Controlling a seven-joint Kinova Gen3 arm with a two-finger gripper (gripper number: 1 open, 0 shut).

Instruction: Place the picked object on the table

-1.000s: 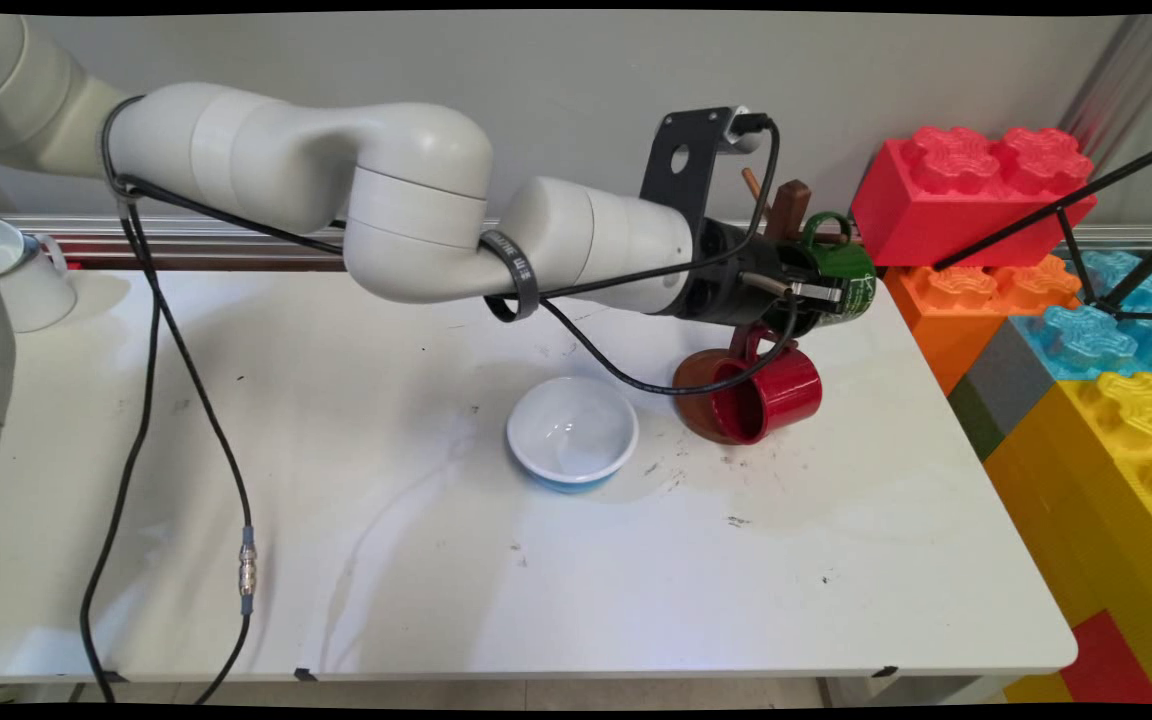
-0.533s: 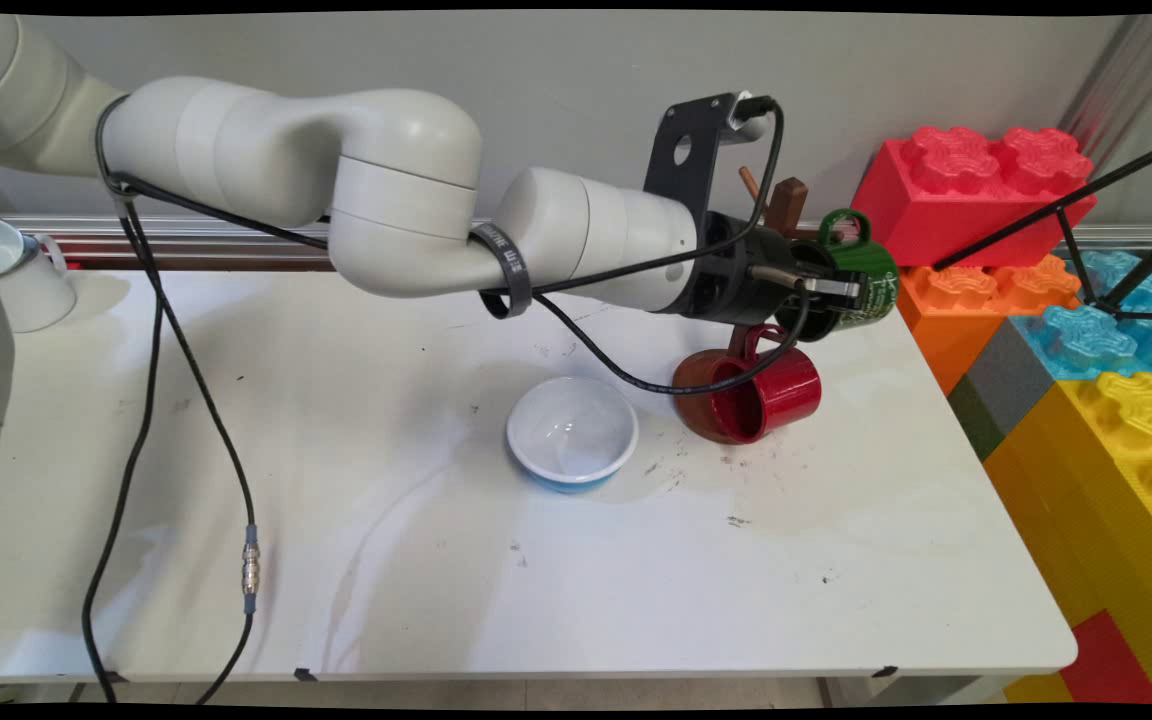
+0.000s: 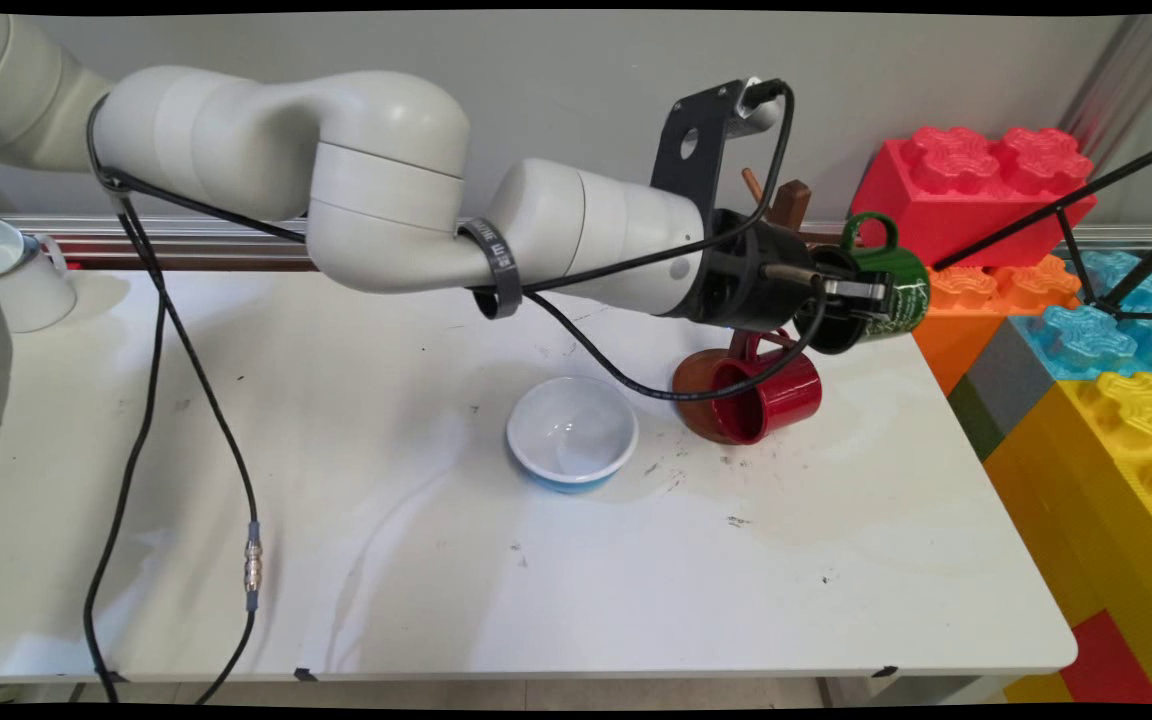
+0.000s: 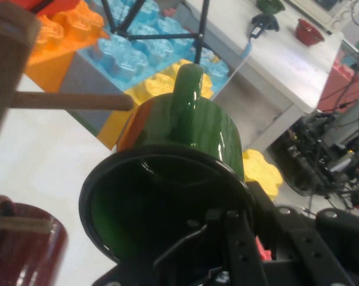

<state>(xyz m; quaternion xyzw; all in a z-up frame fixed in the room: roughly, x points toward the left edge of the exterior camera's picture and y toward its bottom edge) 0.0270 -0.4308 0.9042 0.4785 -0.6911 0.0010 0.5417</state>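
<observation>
1. Where the counter (image 3: 416, 560) lies bare along its near edge, only black cables (image 3: 186, 400) hang across it, well apart from everything else.
2. Mid-counter stands a white bowl (image 3: 572, 432), with a red mug (image 3: 761, 395) hanging by its handle just beside it, toward the right edge.
3. Above the red mug, the hand (image 3: 861, 300) pinches a green mug's (image 3: 886, 290) wall, one finger inside the mouth; over the last second it has carried the mug up and rightward, past the right edge.
4. A wooden mug rack (image 3: 786, 205) stands close behind, its peg (image 4: 69, 101) beside the mug; toy bricks (image 3: 976, 190) crowd beyond.
5. A white pitcher (image 3: 21, 270) sits in the far left corner.
</observation>
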